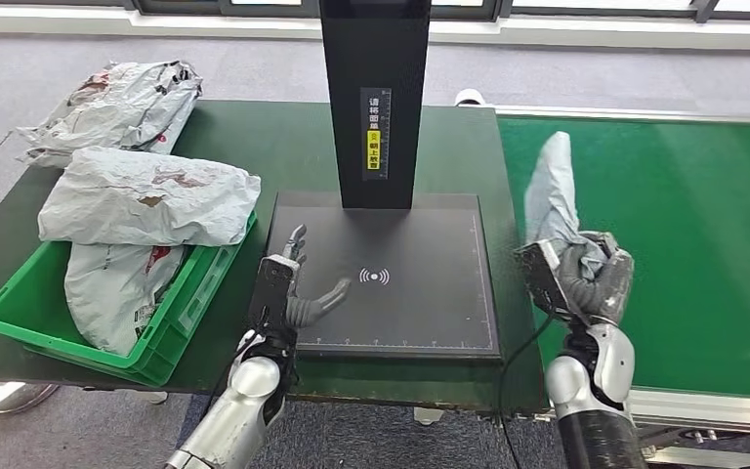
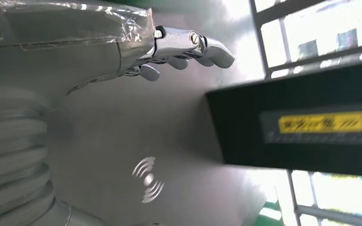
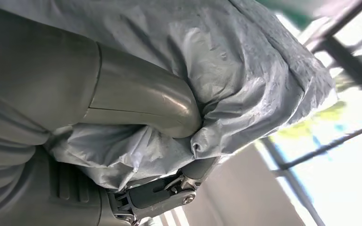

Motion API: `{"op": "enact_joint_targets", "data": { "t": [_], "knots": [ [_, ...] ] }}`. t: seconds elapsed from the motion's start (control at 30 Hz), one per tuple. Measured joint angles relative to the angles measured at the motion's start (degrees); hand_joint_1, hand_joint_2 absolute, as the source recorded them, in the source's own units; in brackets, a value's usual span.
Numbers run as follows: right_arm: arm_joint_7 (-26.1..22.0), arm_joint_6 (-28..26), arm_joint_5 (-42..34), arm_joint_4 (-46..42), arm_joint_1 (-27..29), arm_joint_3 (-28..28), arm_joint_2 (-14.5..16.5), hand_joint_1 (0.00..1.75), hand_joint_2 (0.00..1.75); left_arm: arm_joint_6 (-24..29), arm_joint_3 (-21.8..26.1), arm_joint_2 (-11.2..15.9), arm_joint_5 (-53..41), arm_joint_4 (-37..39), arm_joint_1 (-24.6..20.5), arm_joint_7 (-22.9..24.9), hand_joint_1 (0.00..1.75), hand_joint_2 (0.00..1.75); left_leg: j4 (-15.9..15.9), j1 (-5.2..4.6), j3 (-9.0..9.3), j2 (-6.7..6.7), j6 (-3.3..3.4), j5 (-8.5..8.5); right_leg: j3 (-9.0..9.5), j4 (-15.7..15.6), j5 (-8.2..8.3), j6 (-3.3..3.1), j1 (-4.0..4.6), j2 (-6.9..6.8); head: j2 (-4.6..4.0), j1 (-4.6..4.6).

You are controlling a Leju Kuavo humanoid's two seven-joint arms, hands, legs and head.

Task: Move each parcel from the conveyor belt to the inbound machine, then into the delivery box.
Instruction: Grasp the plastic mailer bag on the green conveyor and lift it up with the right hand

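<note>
Dark green table (image 1: pixel 254 147) — grey carpet (image 1: pixel 566 68), window frames (image 1: pixel 547 10) behind, possibly.

surface (image 1: pixel 283 137): dark green, by conveyor belt (image 1: pixel 684 215)
on it, centre: black inbound machine (image 1: pixel 391 274)
on it, left: green delivery box (image 1: pixel 181 303) w/ grey parcels (image 1: pixel 146 195)

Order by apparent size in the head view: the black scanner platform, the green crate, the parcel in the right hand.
1. Black scanner platform, though the green crate looks nearly as large; unsure.
2. Green crate.
3. Grey parcel held by the right hand.
</note>
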Motion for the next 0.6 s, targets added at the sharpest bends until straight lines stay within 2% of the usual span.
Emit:
{"op": "enact_joint_targets", "data": {
  "t": [0.17,0.4,0.6],
  "knots": [
    [0.34,-0.8,-1.07,-4.23,0.29,7.31,1.63,1.75,1.75,1.22,0.44,-0.05,-0.14,-1.19,-0.04,-0.51,0.0,1.75,0.0,0.01,-0.05,-0.14,0.0,0.01,-0.02,0.0,-0.01,-0.01,0.01,-0.12,0.02,0.0],
    [-0.08,0.14,1.06,-5.4,-0.02,14.49,1.77,1.75,1.75,2.42,0.75,-0.04,-0.19,-2.43,-0.03,-1.75,0.0,1.75,0.01,0.0,-0.07,-0.08,0.01,0.01,-0.04,0.0,0.0,0.0,-0.01,-0.08,0.01,0.01],
    [0.02,0.17,1.49,-5.51,-0.39,16.66,1.9,1.75,1.75,2.48,1.01,-0.02,-0.2,-2.94,-0.02,-1.79,0.0,1.75,0.01,0.01,-0.09,-0.14,0.01,0.01,-0.04,0.0,0.0,0.0,0.0,-0.12,0.02,0.01]
  ]
}}
